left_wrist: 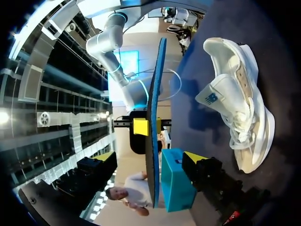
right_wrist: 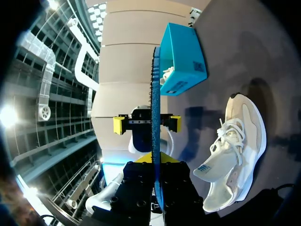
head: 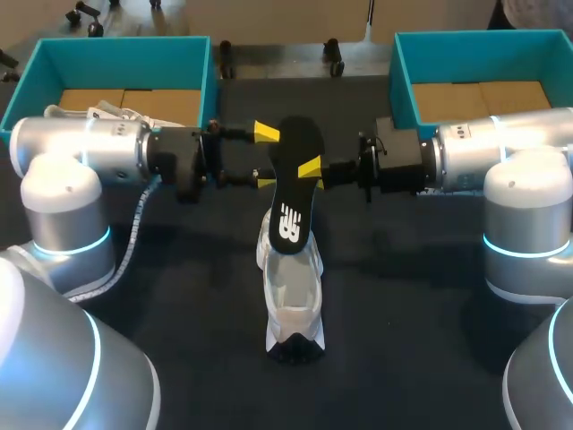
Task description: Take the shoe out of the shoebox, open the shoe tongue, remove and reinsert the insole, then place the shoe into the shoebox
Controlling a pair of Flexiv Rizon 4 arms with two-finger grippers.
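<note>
A black insole (head: 295,184) stands upright above the white shoe (head: 291,300), which lies on the dark table. My right gripper (head: 311,168) is shut on the insole's edge from the right. My left gripper (head: 266,157) is open at the insole's left edge, its yellow fingertips (head: 266,133) spread apart. In the left wrist view the insole (left_wrist: 153,117) is edge-on between the open left gripper (left_wrist: 150,160), clear of both fingers, with the shoe (left_wrist: 237,103) off to the side. In the right wrist view the right gripper (right_wrist: 155,162) pinches the insole (right_wrist: 154,108), beside the shoe (right_wrist: 235,155).
Two teal shoeboxes sit at the back, one at the left (head: 192,67) and one at the right (head: 403,72). The left box holds something white (head: 103,112). Both arms stretch across the table's middle just in front of the boxes.
</note>
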